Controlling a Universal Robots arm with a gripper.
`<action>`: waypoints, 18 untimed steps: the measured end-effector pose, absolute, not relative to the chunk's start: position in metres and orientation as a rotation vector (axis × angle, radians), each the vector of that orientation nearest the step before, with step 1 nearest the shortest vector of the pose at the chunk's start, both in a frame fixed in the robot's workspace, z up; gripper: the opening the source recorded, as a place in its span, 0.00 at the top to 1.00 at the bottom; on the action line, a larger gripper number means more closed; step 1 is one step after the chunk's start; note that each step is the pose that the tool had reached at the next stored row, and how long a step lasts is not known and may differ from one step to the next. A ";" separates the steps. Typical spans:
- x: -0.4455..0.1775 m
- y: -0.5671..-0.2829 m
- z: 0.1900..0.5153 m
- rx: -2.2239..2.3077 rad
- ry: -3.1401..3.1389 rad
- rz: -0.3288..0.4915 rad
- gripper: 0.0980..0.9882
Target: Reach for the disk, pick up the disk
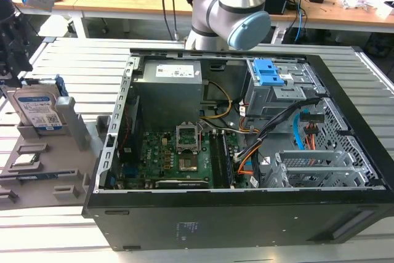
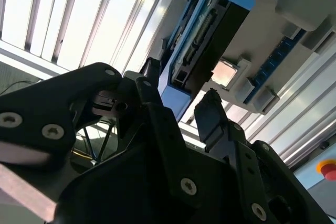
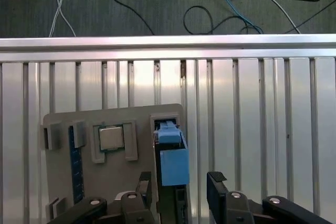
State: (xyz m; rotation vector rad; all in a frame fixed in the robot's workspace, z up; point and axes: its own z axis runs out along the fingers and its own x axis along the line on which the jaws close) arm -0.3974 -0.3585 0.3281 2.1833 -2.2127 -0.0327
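The disk (image 1: 39, 110) stands on edge in a slot of the grey holder plate (image 1: 68, 152), at the exterior view's left; its silver face carries a white-and-blue label. My gripper (image 1: 13, 69) hangs just above and beside it there. In the first wrist view the disk's blue-framed upper edge (image 3: 171, 157) runs between my two black fingers (image 3: 216, 184), and the gripper (image 3: 179, 186) is open. The second wrist view shows the disk (image 2: 206, 31) close in front of the open gripper (image 2: 181, 107). The fingers straddle the disk's line with gaps on both sides.
An open black computer case (image 1: 345, 152) lies in the middle of the slatted metal table (image 3: 262, 129). The holder plate also carries a processor chip (image 3: 110, 138) and a blue memory stick (image 3: 76, 161). The arm's base (image 1: 228, 10) rises behind the case.
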 end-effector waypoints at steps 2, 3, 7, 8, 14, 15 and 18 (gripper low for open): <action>-0.400 -0.358 0.321 2.184 -2.212 -0.033 0.50; -0.401 -0.358 0.319 2.184 -2.212 -0.033 0.50; -0.404 -0.359 0.309 2.190 -2.206 -0.033 0.50; -0.404 -0.359 0.307 2.191 -2.205 -0.033 0.50; -0.405 -0.360 0.292 2.202 -2.193 -0.033 0.50; -0.405 -0.360 0.290 2.203 -2.192 -0.033 0.50; -0.405 -0.360 0.290 2.204 -2.191 -0.033 0.50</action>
